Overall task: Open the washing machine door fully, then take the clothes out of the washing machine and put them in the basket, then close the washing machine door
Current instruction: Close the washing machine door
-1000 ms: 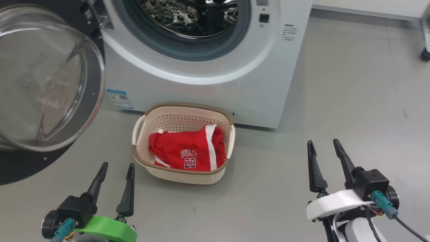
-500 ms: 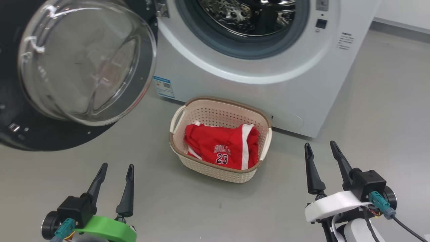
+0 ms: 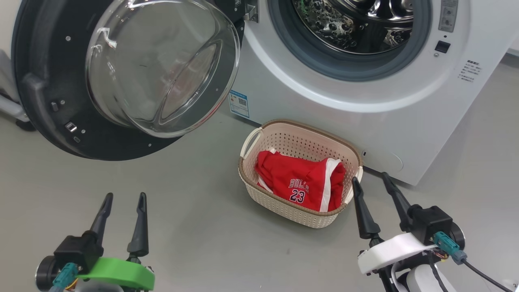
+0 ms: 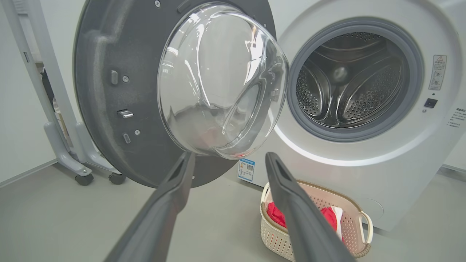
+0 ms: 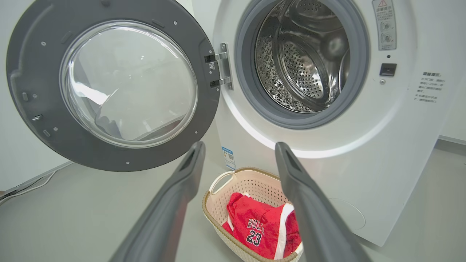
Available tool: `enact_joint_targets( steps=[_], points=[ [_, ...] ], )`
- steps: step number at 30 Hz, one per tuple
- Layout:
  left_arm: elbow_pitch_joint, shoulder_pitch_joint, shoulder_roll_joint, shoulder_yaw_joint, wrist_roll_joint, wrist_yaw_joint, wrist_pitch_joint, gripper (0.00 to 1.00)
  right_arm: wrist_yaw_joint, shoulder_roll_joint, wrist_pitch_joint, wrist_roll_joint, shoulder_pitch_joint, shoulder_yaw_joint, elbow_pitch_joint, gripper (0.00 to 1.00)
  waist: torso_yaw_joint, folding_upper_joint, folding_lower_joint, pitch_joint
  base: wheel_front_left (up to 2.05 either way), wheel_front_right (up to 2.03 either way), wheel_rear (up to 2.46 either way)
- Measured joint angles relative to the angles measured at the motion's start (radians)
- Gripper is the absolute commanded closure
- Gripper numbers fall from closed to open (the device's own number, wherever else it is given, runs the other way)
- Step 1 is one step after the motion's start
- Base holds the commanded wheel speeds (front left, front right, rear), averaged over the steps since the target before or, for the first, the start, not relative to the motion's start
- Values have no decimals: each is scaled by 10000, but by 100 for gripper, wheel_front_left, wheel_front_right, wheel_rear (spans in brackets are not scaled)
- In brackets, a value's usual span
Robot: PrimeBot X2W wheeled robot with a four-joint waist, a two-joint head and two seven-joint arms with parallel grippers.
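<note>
From the head we saw the washing machine door standing wide open to the left of the washing machine, its glass bowl bulging towards us, and the steel drum showed bare metal. The cream basket sat on the grey floor right at the washer's foot, and in it lay the red Bulls 23 jersey, crumpled, number up. Our left gripper hung low at the left, fingers spread with nothing between them, well apart from the basket. Our right gripper was spread and empty too, its tips just beside the basket's right end. Over to the left wrist: our two fingers framed the bowl's lower edge, with the blue label sticker below it, the basket at lower right with red cloth peeking over the rim, and a grey wheeled stand behind the door. And the right wrist: the door's hinge was plain to see, the drum gaped, and the jersey lay down in the basket between our parted fingers.
</note>
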Motion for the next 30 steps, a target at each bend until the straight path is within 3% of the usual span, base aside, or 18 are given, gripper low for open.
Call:
enact_joint_targets(
  steps=[9, 30],
  points=[
    [-255, 13, -2, 353, 0, 52, 0, 0, 150, -6, -2, 2, -282, 322, 221, 0, 175, 0, 0, 53, 0, 0, 0],
    [-481, 60, -6, 286, -86, 109, 0, 0, 142, -13, -2, 82, -478, 272, 445, 0, 119, 0, 1, -18, 0, 0, 0]
  ],
)
